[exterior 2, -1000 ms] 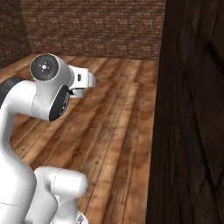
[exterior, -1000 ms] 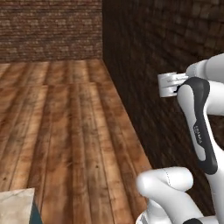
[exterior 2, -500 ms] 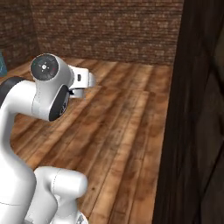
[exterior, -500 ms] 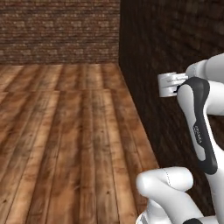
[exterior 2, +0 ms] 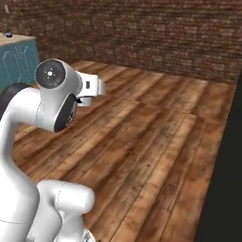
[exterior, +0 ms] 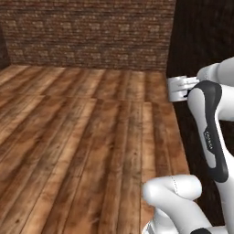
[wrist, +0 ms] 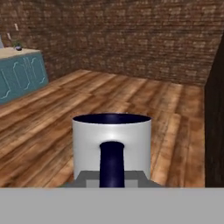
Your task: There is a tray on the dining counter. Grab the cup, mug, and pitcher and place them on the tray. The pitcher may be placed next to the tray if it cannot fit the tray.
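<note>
Hand view: wooden plank floor [wrist: 131,100] takes up most of the scene, running back to a brown brick wall [wrist: 131,39]. Same floor in left base view [exterior: 82,137] and right base view [exterior 2: 156,137], with the brick wall across the back in both [exterior: 91,32] [exterior 2: 156,33]. A dark, near-black wall [exterior: 201,41] stands along the right side of the left base view; its dark edge [exterior 2: 224,179] also borders the right of the right base view and of the hand view [wrist: 215,122].

Teal cabinets [wrist: 19,76] with a pale top stand at far left of the hand view, well apart from the arm; also seen at upper left in the right base view [exterior 2: 16,61]. Small items on top, too small to identify.

White arm [exterior: 212,132] is folded upright, hand level [exterior 2: 90,90].

Mug [wrist: 112,146]: light grey, dark inside, upright, navy handle [wrist: 112,164] facing the camera, carried above the floor. Gripper [wrist: 112,177] fingers narrow, clamped on the mug at the handle side; fingertips themselves hidden behind mug.
</note>
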